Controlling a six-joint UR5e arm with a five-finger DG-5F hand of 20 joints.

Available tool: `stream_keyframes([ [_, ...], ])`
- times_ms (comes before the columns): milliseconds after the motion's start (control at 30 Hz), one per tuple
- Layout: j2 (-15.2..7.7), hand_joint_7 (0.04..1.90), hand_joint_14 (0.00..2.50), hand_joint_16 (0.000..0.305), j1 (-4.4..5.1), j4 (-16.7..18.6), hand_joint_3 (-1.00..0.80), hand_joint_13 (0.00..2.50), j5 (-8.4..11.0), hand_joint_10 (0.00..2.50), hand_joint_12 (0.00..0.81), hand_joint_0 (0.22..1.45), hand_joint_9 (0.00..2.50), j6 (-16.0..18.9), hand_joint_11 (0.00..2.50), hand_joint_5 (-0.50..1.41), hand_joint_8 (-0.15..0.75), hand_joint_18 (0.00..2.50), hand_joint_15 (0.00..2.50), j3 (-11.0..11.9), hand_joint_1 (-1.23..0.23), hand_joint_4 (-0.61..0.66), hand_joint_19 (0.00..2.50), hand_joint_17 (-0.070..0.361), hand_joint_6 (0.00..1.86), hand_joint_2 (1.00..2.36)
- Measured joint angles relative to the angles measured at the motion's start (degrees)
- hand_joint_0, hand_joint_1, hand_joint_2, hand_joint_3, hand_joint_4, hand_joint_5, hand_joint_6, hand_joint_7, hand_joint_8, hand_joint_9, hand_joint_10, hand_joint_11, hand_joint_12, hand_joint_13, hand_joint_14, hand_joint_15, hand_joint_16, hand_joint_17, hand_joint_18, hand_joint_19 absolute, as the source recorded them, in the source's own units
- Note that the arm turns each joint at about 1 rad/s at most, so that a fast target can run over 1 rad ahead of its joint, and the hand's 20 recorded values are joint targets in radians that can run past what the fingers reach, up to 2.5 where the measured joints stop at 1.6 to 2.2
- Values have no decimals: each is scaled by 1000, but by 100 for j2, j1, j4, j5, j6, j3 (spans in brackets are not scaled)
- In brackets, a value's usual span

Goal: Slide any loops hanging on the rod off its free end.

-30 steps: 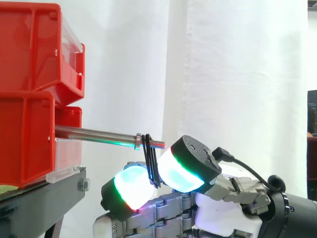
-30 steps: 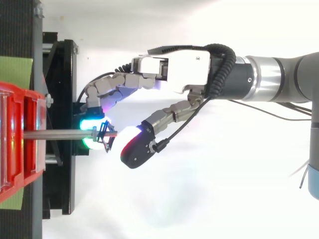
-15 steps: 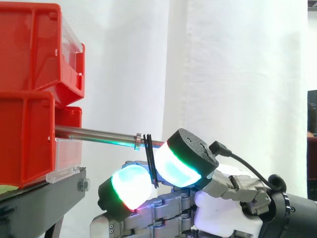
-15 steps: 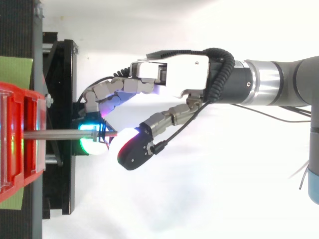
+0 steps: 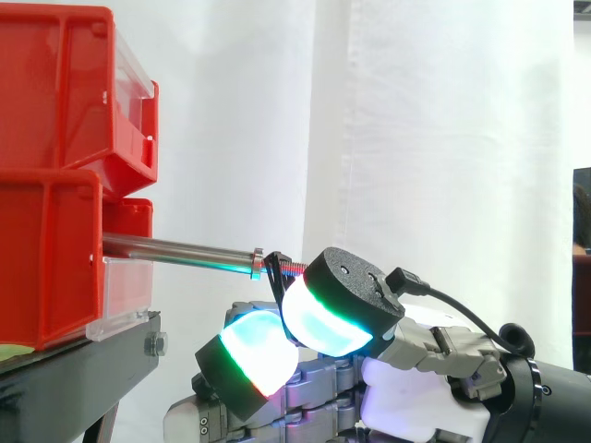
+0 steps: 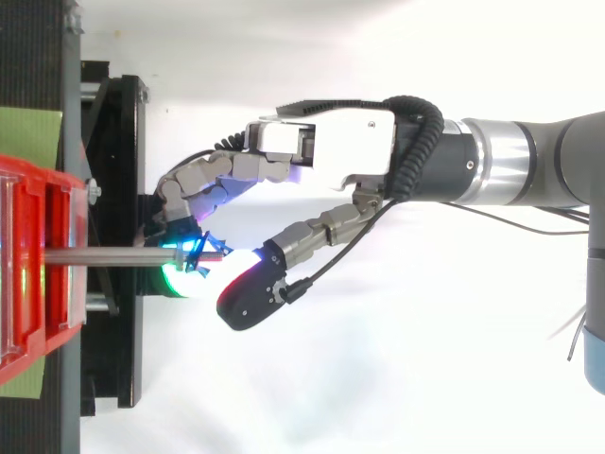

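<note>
Side view: the hand (image 5: 420,401) pinches the black loops (image 5: 274,271) on the rod (image 5: 175,249), whose free end points right, toward the hand.

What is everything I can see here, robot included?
bins: two, red, stacked at the left on the stand.
rod: one, silver, sticking out from the bins toward the right.
loops: count unclear, black, hanging at the rod's threaded free end.
stand: one, black, under the bins.
sheet: one, green, under the bins.
curtain: white, behind everything.
arm: one, grey and silver, coming in from the right.
hand: one, white and grey, below the rod's end; its glowing fingers pinch the loops.
</note>
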Motion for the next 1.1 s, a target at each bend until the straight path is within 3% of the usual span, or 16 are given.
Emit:
stream_keyframes([
  [400, 0, 1366, 0, 34, -6, -10, -195, 638, 1, 0, 279, 612, 682, 4, 13, -90, 256, 595, 38, 4, -627, 133, 265, 76, 641, 1021],
  [467, 2, 1230, 0, 34, -17, -33, -197, 616, -5, 0, 282, 615, 638, 11, 15, -130, 248, 586, 29, 4, -611, 154, 261, 77, 724, 1020],
  [600, 3, 1184, 1, 35, -41, -119, -177, 577, -22, 3, 289, 605, 610, 38, 94, -174, 251, 544, 34, 5, -589, 180, 255, 78, 800, 1020],
  [667, 4, 1178, 0, 35, -45, -148, -185, 569, -35, 4, 291, 596, 596, 55, 132, -192, 253, 544, 36, 6, -646, 175, 256, 78, 835, 1020],
  [1100, 8, 1160, 0, 34, -111, -186, -176, 559, -280, 6, 289, 601, 613, 169, 166, -194, 258, 523, 31, 61, -645, 144, 261, 78, 858, 1022],
])
